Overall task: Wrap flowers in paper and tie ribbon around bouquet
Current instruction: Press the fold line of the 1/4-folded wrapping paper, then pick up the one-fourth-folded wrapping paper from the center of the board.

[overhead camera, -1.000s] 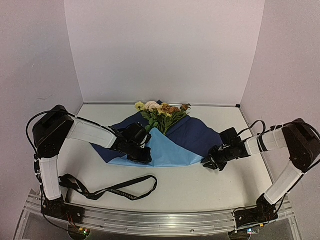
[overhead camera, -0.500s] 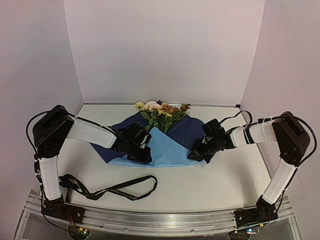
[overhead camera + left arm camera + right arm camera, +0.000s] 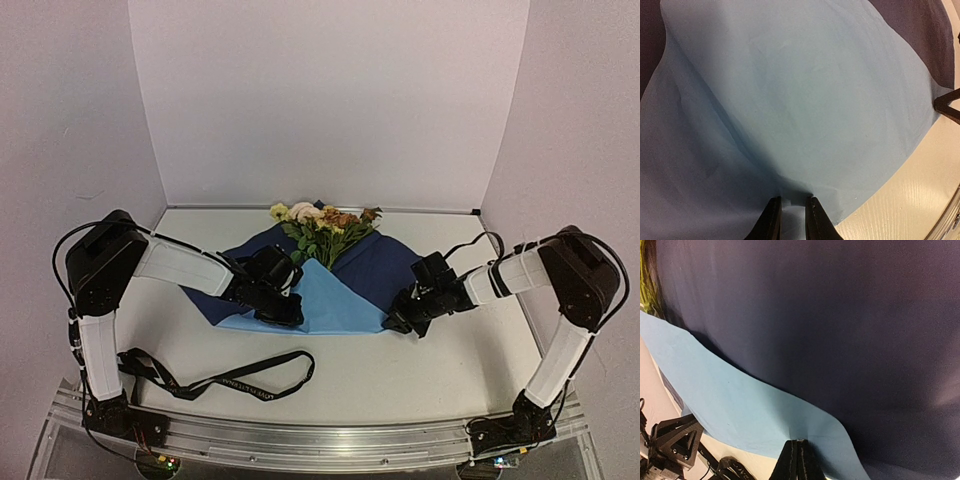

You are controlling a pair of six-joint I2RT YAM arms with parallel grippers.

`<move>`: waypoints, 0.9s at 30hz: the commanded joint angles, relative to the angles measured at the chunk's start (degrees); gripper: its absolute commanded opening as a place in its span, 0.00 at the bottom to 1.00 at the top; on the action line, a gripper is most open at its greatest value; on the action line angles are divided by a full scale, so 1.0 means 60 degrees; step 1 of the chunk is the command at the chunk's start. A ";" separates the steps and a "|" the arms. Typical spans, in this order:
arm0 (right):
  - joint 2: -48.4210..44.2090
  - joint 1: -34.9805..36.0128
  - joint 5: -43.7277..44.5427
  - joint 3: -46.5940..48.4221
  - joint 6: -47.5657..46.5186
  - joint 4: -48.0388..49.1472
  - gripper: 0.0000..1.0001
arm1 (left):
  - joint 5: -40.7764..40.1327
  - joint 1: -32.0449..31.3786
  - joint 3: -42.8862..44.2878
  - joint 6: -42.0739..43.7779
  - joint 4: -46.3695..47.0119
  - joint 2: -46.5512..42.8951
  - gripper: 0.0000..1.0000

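Left wrist: we see the left gripper (image 3: 793,198) pinching the paper (image 3: 805,100).
Right wrist: the right gripper (image 3: 797,442) is clamped on its edge.
Top only: the flower heads and most of the ribbon (image 3: 240,382).

— What moved?
— The right arm's fingers (image 3: 790,465) shifted a little at the right corner of the large light blue paper sheet (image 3: 335,300).
— And now?
— They've pinched shut on its near right corner.
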 commanded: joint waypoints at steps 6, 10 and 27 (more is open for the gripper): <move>-0.0916 -0.0926 0.1175 -0.1835 -0.0030 -0.0596 0.00 | -0.0140 0.0091 0.0206 0.0048 -0.0185 0.0284 0.19; -0.1507 -0.1151 0.1375 -0.2476 -0.0004 -0.0584 0.00 | -0.0115 0.0096 0.0254 0.0063 -0.0209 0.0298 0.19; -0.2318 -0.0638 0.1357 -0.2827 0.0532 0.0435 0.48 | 0.0078 0.0090 0.0469 0.0024 -0.0156 0.0390 0.19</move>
